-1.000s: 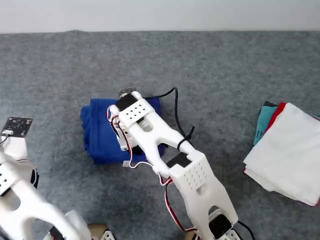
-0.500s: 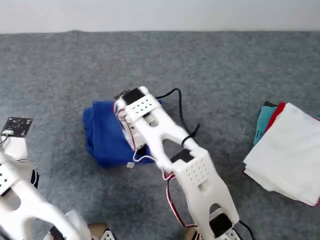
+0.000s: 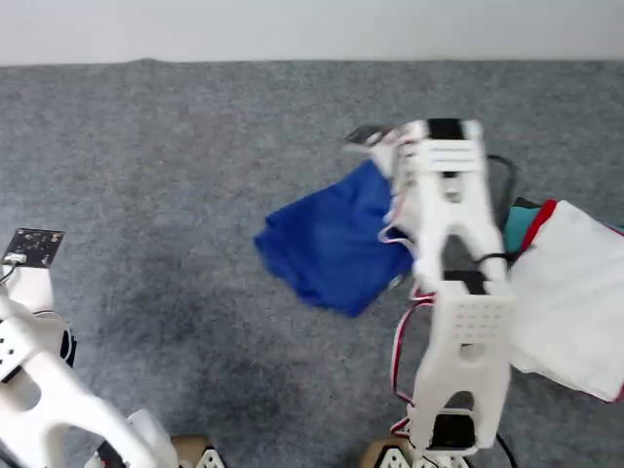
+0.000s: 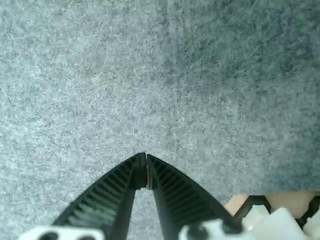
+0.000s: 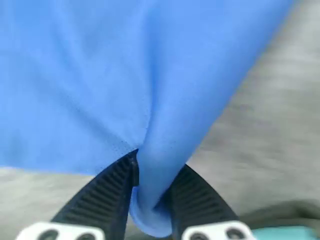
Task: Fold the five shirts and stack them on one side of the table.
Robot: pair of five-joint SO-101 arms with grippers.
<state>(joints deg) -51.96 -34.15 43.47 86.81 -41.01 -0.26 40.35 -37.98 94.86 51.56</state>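
Right gripper (image 5: 150,167): we are seeing it clamping the blue shirt (image 3: 331,244).
Left gripper (image 4: 145,160): jaws are meeting, holding nothing.

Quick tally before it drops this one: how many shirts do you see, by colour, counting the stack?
blue shirt: 1, clamped in the right gripper
white shirt: 1, on top of the stack
red shirt: 1, an edge showing under the white
teal shirt: 1, an edge showing
dark shirt: 1, only a sliver showing
Total: 5
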